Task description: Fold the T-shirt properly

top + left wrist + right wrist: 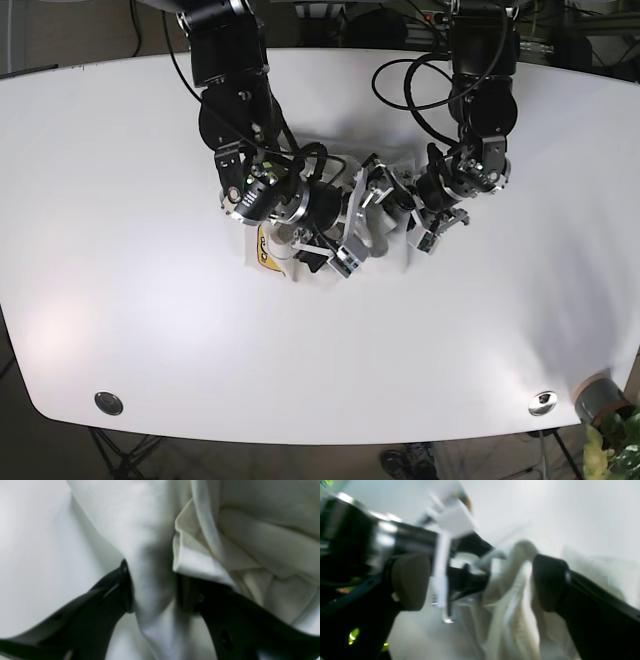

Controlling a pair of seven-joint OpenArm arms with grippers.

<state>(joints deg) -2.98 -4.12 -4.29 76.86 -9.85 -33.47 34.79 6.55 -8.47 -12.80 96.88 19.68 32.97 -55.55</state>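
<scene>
The white T-shirt (385,232) lies bunched in the middle of the white table (120,200), between the two arms; a yellow print (266,252) shows at its left. In the left wrist view, my left gripper (153,590) pinches a raised fold of the T-shirt (250,542) between its black fingers. In the base view it (400,198) reaches in from the right. My right gripper (480,582) is open, its pads wide apart. The T-shirt (515,600) hangs crumpled beside its right finger (550,582). In the base view it (345,235) is at the cloth's left side.
The two grippers are close together, and the left arm's wrist fills the gap of the right gripper in the right wrist view. Two metal discs (108,402) (543,402) sit near the table's front edge. A grey pot (598,398) stands beyond the front right corner.
</scene>
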